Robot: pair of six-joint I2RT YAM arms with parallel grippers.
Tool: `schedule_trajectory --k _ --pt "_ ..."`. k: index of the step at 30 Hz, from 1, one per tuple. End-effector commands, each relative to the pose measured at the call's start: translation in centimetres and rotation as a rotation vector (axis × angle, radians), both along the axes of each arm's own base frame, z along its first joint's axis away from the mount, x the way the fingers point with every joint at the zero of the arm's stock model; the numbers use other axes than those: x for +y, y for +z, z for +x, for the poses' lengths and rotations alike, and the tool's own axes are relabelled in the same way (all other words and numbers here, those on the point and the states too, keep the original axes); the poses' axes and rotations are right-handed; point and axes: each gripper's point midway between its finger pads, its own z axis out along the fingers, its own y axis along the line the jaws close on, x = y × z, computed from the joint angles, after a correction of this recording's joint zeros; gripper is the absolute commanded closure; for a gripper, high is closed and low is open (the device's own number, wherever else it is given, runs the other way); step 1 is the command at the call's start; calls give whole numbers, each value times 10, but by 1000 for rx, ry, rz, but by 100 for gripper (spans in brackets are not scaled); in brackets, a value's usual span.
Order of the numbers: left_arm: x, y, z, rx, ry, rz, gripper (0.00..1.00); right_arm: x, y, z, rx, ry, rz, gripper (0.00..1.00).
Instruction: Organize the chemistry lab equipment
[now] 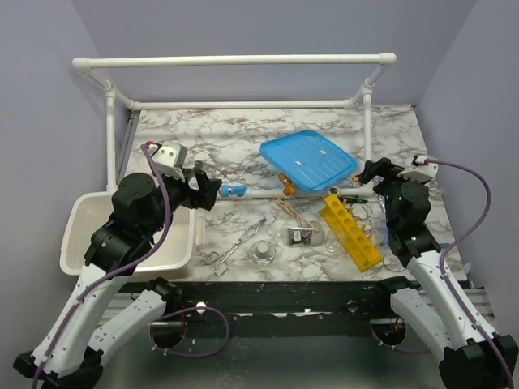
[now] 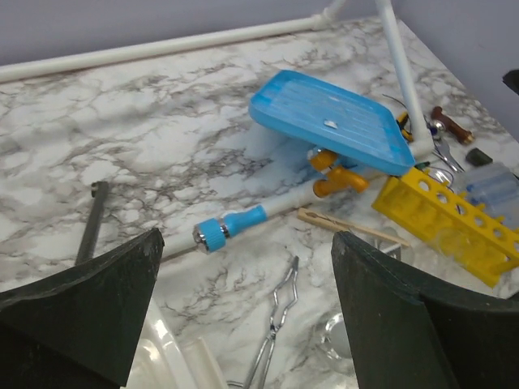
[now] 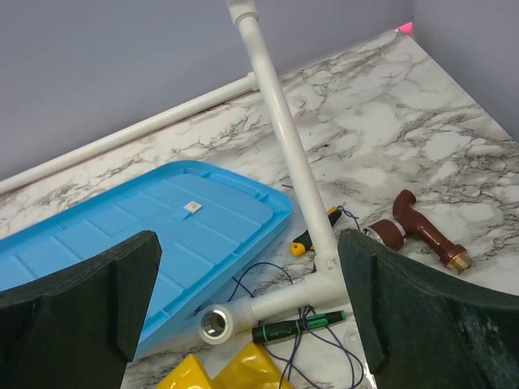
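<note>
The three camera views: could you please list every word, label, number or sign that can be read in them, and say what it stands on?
No text can be read in any view.
White sticker on the blue lid: too small to read.
Green-and-black pen: faint print on its barrel, too blurred to read.

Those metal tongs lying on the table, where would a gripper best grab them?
Probably mid-length on the metal tongs, coming straight down and closing across their width. They lie flat, and their arms run closest together there; the looped handles at the near end spread wider.
</note>
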Motion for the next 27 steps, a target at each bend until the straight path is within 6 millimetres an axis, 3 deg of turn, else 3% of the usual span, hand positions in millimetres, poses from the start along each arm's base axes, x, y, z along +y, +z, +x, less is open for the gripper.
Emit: schedule_trajectory --k 1,6,10,13,20,27 --pt "-26 -41 -19 202 -37 82 13 -2 16 -2 -29 -6 7 0" --pt "-94 -82 -50 357 -181 112 12 -5 14 -3 -24 -23 14 0" --pt "-151 -117 -81 488 -302 141 1 -6 13 -4 -27 -34 26 0" --pt "-177 -150 -98 578 -348 203 1 -6 13 -4 -27 -31 27 0" --pt "-178 -215 -100 707 -273 317 1 -6 14 -4 -29 -32 29 0" --pt "-174 -250 -98 759 -199 348 1 -5 16 -7 -59 -26 45 0"
